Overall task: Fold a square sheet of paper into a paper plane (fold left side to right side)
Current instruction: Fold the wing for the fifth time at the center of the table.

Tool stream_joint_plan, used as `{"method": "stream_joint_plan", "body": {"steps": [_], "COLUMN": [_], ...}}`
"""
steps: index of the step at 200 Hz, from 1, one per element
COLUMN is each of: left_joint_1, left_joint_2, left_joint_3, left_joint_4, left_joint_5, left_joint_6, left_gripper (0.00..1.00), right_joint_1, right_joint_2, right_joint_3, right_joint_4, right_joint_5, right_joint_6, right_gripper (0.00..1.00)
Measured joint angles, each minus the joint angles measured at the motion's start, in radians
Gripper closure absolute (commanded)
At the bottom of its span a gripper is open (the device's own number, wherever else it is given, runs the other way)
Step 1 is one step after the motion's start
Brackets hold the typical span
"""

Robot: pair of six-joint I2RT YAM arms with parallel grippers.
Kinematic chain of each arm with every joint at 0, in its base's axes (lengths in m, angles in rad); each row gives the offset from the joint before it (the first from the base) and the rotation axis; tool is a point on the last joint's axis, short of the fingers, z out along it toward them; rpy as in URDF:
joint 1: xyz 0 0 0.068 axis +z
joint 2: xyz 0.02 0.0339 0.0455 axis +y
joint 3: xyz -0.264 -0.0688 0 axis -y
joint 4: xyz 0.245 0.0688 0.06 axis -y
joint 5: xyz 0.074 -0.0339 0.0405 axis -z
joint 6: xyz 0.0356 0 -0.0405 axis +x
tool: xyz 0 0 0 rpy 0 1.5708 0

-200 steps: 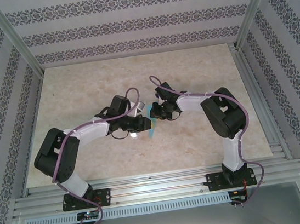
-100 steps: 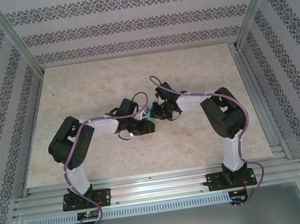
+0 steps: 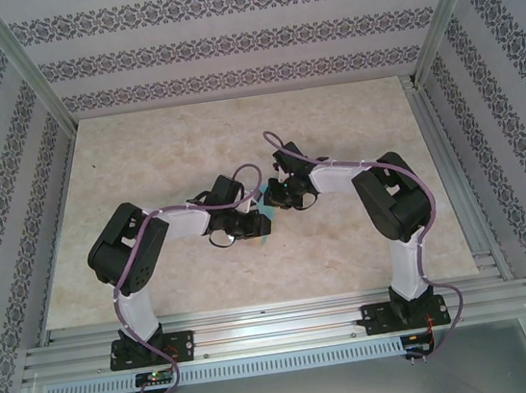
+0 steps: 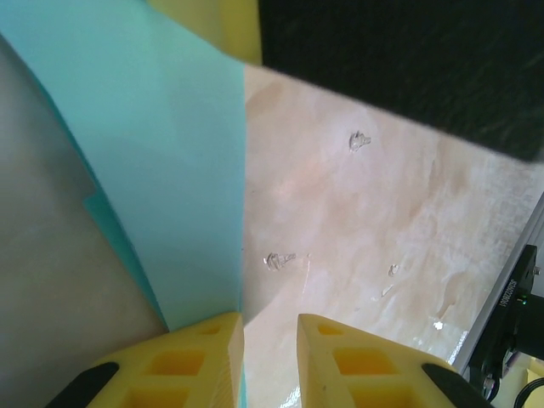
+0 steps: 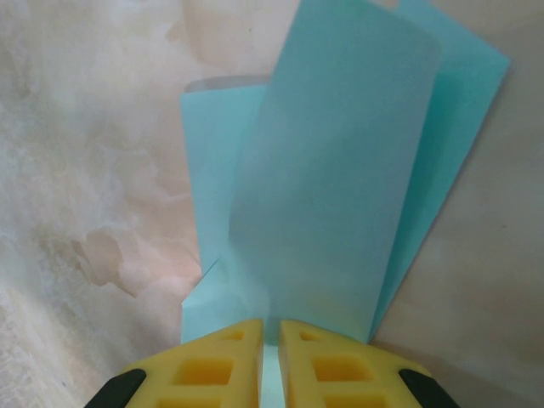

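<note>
The square sheet of paper (image 5: 331, 187) is light blue and folded into long overlapping layers, the paper plane's body. My right gripper (image 5: 270, 331) is shut on its near end, with blue paper in the thin slit between the yellow fingers. In the left wrist view the paper (image 4: 178, 170) rises as a bent flap beside my left gripper (image 4: 270, 327). Its jaws stand a little apart with bare table between them, and the paper's edge lies along the left finger's inner face. From above, both grippers meet mid-table, left (image 3: 264, 221) and right (image 3: 271, 198), and a sliver of paper (image 3: 265, 239) peeks out below them.
The marble-patterned table (image 3: 189, 148) is walled by patterned panels. An aluminium frame rail (image 3: 449, 172) runs along its right side, and another (image 3: 280, 325) lies across the near edge by the arm bases. Small shiny specks (image 4: 279, 259) dot the table by the left fingers.
The left arm has drawn its elbow in and lowered its gripper, close beside the right gripper, covering most of the paper seen from above. The right arm has hardly moved.
</note>
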Motion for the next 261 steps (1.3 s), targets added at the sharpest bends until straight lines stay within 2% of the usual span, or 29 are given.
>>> {"method": "stream_joint_plan", "body": {"steps": [60,115,162,210,261], "left_joint_1": [-0.006,-0.010,-0.011,-0.024,-0.024], "left_joint_2": [-0.025,-0.036,-0.048,-0.152,-0.196], "left_joint_3": [-0.059,-0.093,-0.108,-0.103,0.056], "left_joint_4": [0.082,0.135,0.159,-0.001,-0.036], "left_joint_5": [-0.016,-0.023,-0.024,-0.019,-0.002], "left_joint_6": [0.001,0.002,-0.003,-0.018,-0.029], "left_gripper": [0.77,0.78,0.78,0.84,0.86], "right_joint_1": [-0.050,-0.129,-0.131,-0.103,-0.060], "right_joint_2": [0.035,0.072,0.077,0.058,0.020], "right_joint_3": [0.060,0.122,0.132,0.089,0.026], "right_joint_4": [-0.051,-0.056,-0.054,-0.010,0.023], "right_joint_5": [-0.022,0.028,0.036,0.041,0.038], "right_joint_6": [-0.041,-0.079,-0.090,-0.076,-0.046], "right_gripper": [0.85,0.85,0.85,0.85,0.84]}}
